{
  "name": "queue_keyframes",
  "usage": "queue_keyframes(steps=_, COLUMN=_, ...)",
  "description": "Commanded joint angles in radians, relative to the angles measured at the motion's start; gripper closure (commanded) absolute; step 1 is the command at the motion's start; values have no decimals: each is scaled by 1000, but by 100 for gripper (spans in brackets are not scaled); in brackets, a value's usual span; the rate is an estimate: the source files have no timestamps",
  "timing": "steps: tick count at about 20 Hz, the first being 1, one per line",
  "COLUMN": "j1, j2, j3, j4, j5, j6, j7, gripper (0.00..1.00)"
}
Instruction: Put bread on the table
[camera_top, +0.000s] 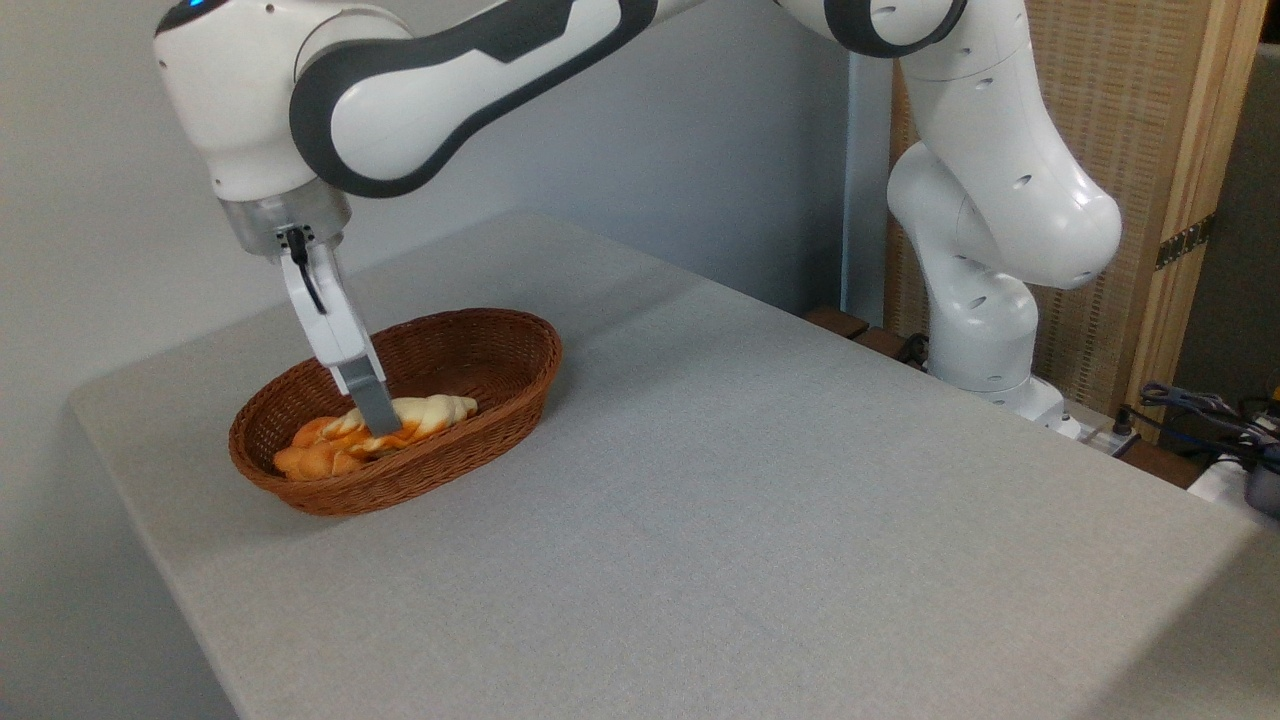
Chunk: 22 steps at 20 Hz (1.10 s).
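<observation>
No text, label, brand, number or sign can be read anywhere in the view.
</observation>
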Motion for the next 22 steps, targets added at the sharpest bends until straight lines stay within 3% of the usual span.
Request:
queue_keyframes(steps=1, j1=2, j2=-26, j3=8, j4=-4, j5=-7, j6=4, j7=-18, gripper=100)
queue_keyframes(steps=7, j1=11, j2=-62, j3=14, j4=0, j5=-15, j6=-4, j7=-21, gripper=100)
queue_keyframes(steps=16, j1=25, j2=-160, j3=194, j4=-1, j5=-73, j6=-74, j7=-1, gripper=100)
queue_keyframes(steps=21, j1=25, j2=-165, j3=266, j4=-17, j5=-72, j6=-113, j7=160, gripper=100)
queue_keyframes(steps=22, j1=25, j2=-165, j3=280, j4=-26, j5=-72, j6=-113, j7=190, gripper=96)
